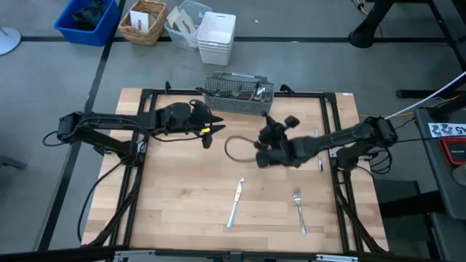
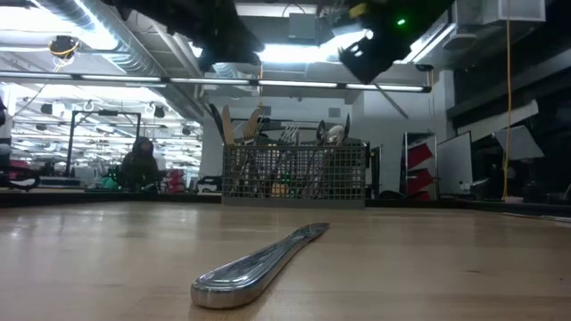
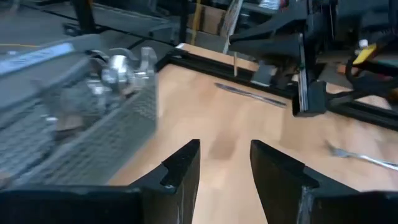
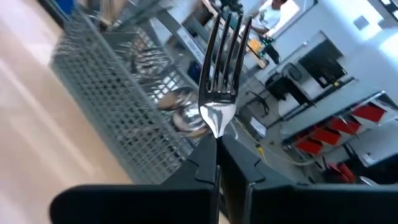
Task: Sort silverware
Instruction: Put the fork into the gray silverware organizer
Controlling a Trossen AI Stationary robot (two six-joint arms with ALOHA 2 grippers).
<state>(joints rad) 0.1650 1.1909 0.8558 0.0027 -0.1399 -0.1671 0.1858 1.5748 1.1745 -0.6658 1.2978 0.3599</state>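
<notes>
left arm: reaches in from the table's left side, left gripper (image 1: 209, 129) up near the back of the table, just left-front of the caddy
left gripper state: fingers (image 3: 180, 171) parted with bare wood showing between them, holding nothing
caddy (image 1: 238, 94): grey wire mesh, at the back edge of the table, centre; already has silverware standing in it, handles and heads poking above the rim (image 2: 294, 143)
knife (image 1: 234, 203): flat on the table, front centre, lying roughly front to back; well clear of both grippers; closest item in the low view (image 2: 259, 264)
right gripper (image 1: 268, 124): over mid-table, just in front of the caddy, right arm coming in from the table's right
right gripper state: clamped tight on a fork (image 4: 221, 74) by the handle, tines pointing away from the wrist toward the caddy
fork on table (image 1: 299, 209): front right, right of the knife, roughly parallel to it
another piece (image 1: 318, 149): lying by the right edge, next to the right arm; type unclear
</notes>
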